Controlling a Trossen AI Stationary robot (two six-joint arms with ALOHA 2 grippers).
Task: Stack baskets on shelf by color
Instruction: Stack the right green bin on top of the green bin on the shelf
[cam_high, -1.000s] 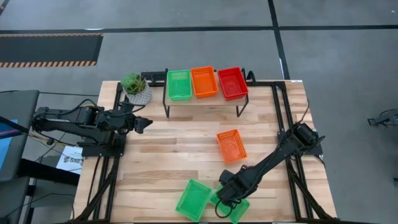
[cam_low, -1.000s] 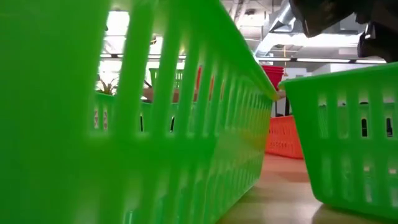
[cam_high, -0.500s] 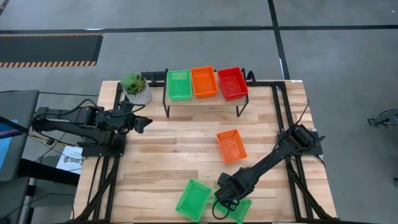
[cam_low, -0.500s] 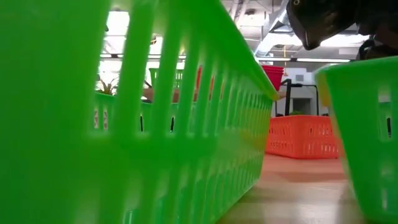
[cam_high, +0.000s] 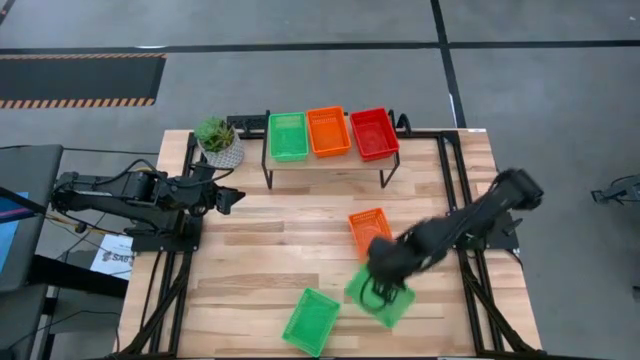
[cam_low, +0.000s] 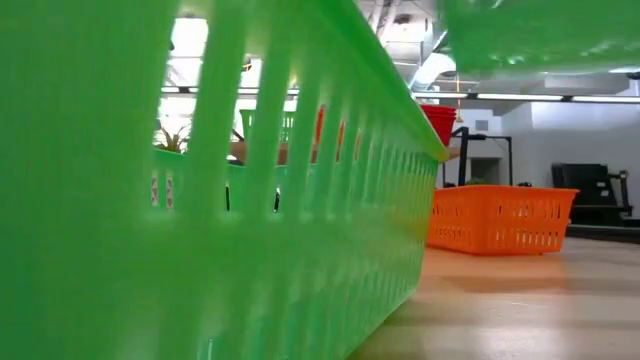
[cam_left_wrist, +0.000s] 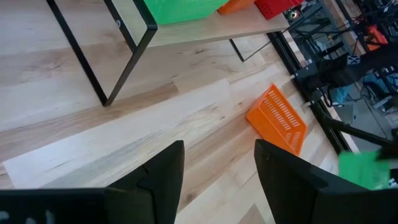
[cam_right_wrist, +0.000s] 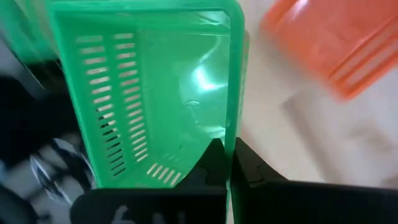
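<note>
While a second ago the right gripper (cam_high: 385, 290) sat low at the table's front edge over a green basket resting there, it is now further in and higher, its fingers (cam_right_wrist: 214, 163) pinched together on one wall of that held basket (cam_high: 381, 297); the basket has come off the wood and, in the low view, only its underside (cam_low: 540, 30) shows along the top, where earlier its side filled the right of the picture. Seen from above, it hangs just in front of the loose orange basket (cam_high: 371, 232), overlapping its near corner; that orange one has not moved, nor has the second green basket (cam_high: 311, 321) lying near the front edge, left of the lifted one. On the shelf (cam_high: 325, 160) at the back stand a green (cam_high: 288, 136), an orange (cam_high: 328, 131) and a red basket (cam_high: 374, 133) side by side, unchanged. At the table's left, beside the potted plant (cam_high: 218, 141), the left gripper (cam_left_wrist: 217, 165) stays where it was, fingers apart, holding nothing.
</note>
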